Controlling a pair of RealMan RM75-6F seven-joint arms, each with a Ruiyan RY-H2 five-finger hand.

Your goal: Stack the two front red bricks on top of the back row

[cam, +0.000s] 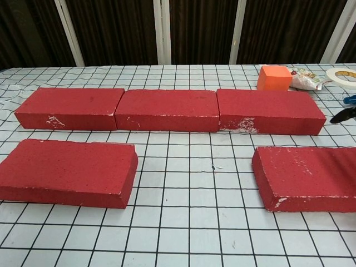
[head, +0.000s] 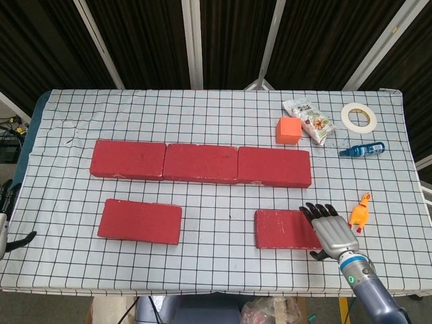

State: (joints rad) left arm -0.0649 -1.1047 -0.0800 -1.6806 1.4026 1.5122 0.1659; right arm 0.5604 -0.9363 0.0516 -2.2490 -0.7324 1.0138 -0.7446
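Three red bricks form the back row (head: 200, 163) (cam: 167, 109), end to end. In front lie the front left brick (head: 140, 221) (cam: 67, 171) and the front right brick (head: 287, 228) (cam: 308, 177), both flat on the checked cloth. My right hand (head: 331, 231) hovers over the right end of the front right brick, fingers spread and pointing away from me, holding nothing. The chest view shows only one dark fingertip (cam: 342, 115) of it at the right edge. My left hand (head: 4, 209) is partly visible at the far left table edge, fingers apart, empty.
Behind the back row at the right stand an orange cube (head: 288, 129) (cam: 274, 78), a snack bag (head: 309, 121), a tape roll (head: 358, 116) and a blue bottle (head: 362, 149). A yellow rubber chicken (head: 360, 212) lies just right of my right hand.
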